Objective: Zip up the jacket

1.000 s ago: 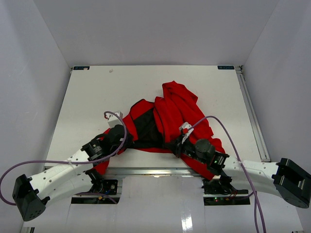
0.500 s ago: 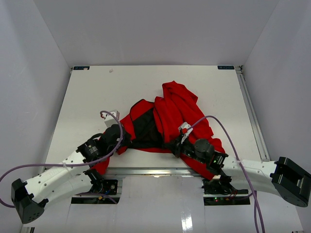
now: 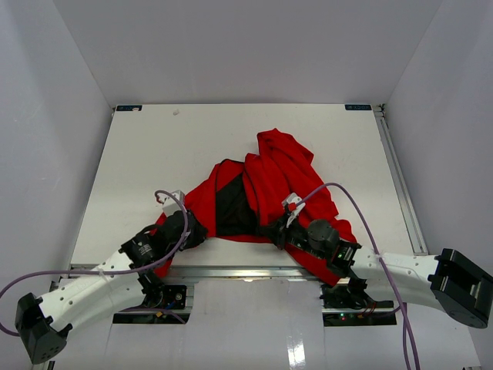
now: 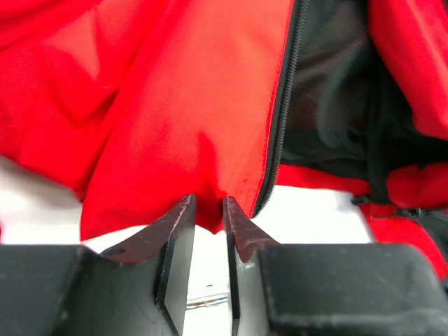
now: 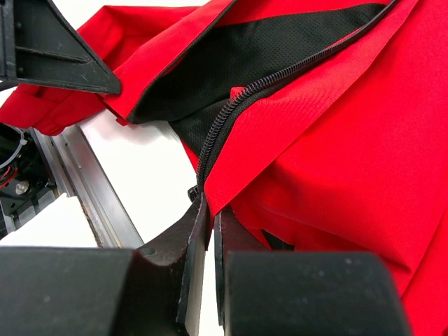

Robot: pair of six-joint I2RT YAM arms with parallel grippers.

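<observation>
2 grippers are at the jacket [image 3: 269,181], which lies crumpled on the table [image 3: 139,146] near its front edge (black lining [image 3: 229,212] showing): the left gripper [image 4: 208,206] opens at the red hem beside the zipper [image 4: 280,119], the right gripper [image 5: 210,210] clamps the opposite zipper edge's foot

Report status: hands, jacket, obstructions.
Left hand opening by the bright red soft fabric jacket at its hem, beside the dark zipper. Right hand shut on opposite front edge. Jacket unzipped. No obstruction seen.
</observation>
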